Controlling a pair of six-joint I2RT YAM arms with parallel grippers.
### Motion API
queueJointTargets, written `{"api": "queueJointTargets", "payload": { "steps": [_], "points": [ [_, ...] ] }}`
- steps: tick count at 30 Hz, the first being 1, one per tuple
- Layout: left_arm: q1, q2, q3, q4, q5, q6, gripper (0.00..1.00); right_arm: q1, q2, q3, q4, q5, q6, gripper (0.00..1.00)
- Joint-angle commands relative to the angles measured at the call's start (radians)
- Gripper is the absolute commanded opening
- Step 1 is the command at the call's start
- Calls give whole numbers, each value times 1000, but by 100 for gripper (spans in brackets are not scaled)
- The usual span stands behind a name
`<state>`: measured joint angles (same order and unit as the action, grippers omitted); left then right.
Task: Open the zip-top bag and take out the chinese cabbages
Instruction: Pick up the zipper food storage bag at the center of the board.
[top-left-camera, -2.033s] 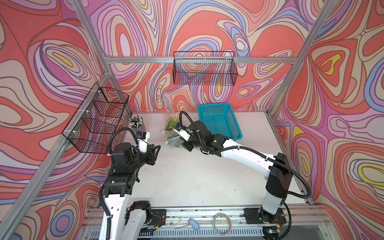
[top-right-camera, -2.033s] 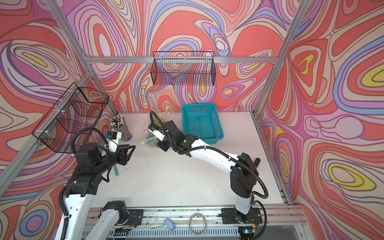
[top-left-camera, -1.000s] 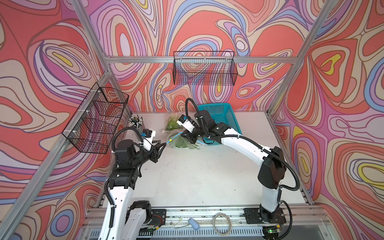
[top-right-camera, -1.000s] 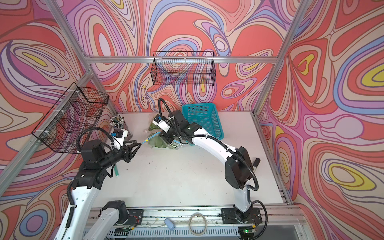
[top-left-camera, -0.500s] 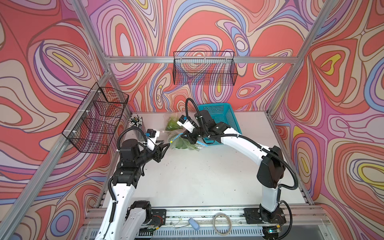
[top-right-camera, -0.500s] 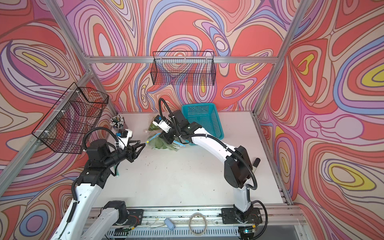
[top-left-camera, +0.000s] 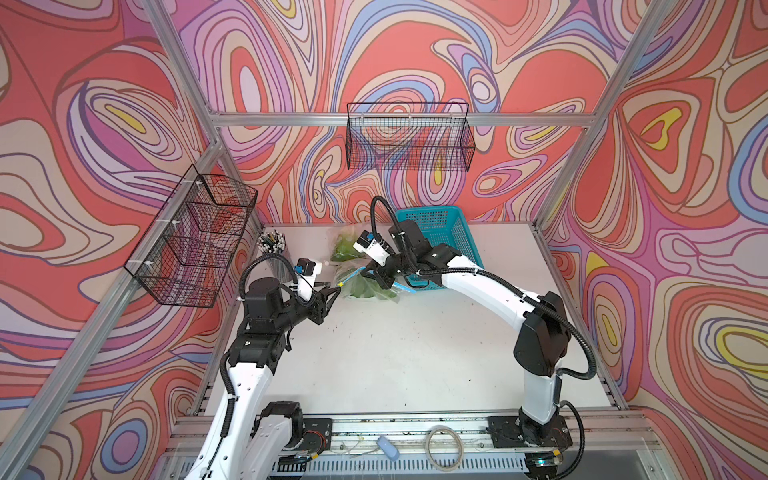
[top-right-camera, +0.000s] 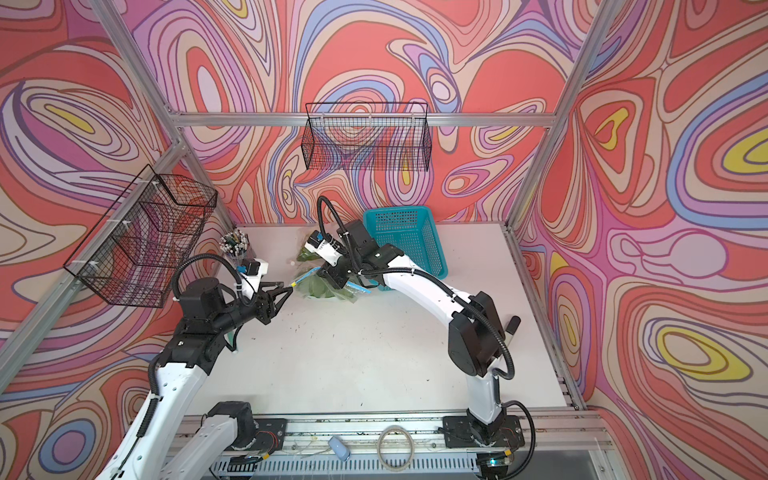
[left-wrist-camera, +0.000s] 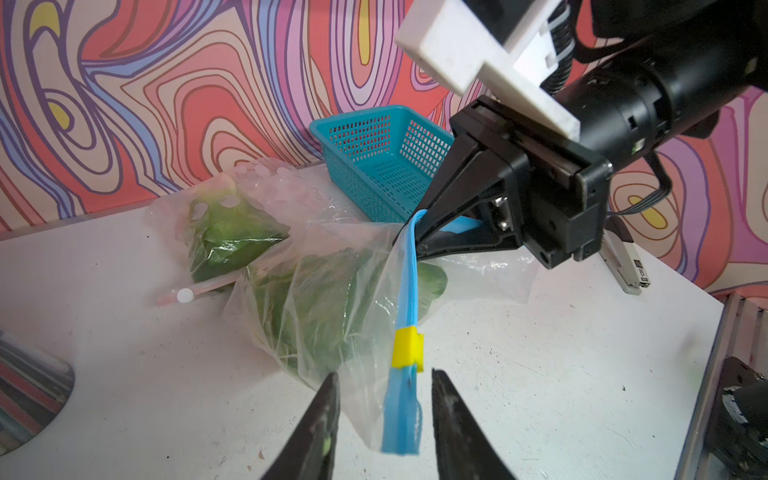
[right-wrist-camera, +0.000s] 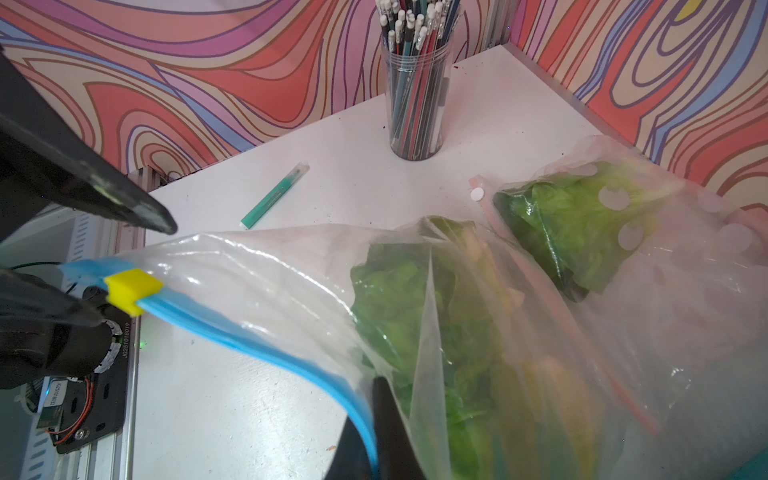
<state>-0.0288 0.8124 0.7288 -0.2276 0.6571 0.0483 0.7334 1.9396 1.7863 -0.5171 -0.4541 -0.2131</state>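
Note:
The zip-top bag (left-wrist-camera: 332, 291) is clear plastic with a blue zip strip (left-wrist-camera: 405, 291) and a yellow slider (left-wrist-camera: 408, 347). Green leafy chinese cabbages (right-wrist-camera: 415, 311) show through its wall. My right gripper (left-wrist-camera: 419, 237) is shut on the zip strip and holds that edge off the table. My left gripper (left-wrist-camera: 384, 374) is open, with the strip's free end hanging between its fingers just past the slider, touching neither. In both top views the bag (top-left-camera: 365, 289) (top-right-camera: 320, 289) lies between the left gripper (top-left-camera: 338, 286) and the right gripper (top-left-camera: 376, 276).
A second bag (left-wrist-camera: 224, 241) with white dots and a pink strip, holding greens, lies behind. A teal basket (top-left-camera: 440, 237) stands at the back, a pencil cup (top-left-camera: 272, 245) back left. A green marker (right-wrist-camera: 274, 195) and a stapler (left-wrist-camera: 627, 266) lie on the table. Wire baskets (top-left-camera: 409, 137) hang on the walls.
My left arm has reached toward the bag until its fingers straddle the zip strip's end. My right gripper first turned while gripping the bag, then held still.

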Motion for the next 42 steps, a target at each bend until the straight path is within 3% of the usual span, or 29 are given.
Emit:
{"api": "queueJointTargets", "payload": {
  "steps": [1,9,18,21,36,39,42],
  "points": [
    [-11,-1,-11,25,-11,12,36,-10,9,27,-1,-19,1,0],
    [-13,-10,-19,42,-28,-1,21,-15,9,23,-1,-26,3,0],
    [-13,-19,-25,57,-26,-9,17,-16,16,24,-11,-35,4,0],
    [-13,-27,-26,60,-33,-9,11,-16,19,26,-18,-36,5,0],
    [-13,-41,-39,80,-18,-18,12,-17,21,27,-30,-52,8,0],
    [-13,-41,-39,83,-10,-20,2,-17,20,24,-29,-54,9,0],
    [-13,-45,-39,87,-7,-25,0,-17,21,22,-29,-49,14,0]
  ]
}}
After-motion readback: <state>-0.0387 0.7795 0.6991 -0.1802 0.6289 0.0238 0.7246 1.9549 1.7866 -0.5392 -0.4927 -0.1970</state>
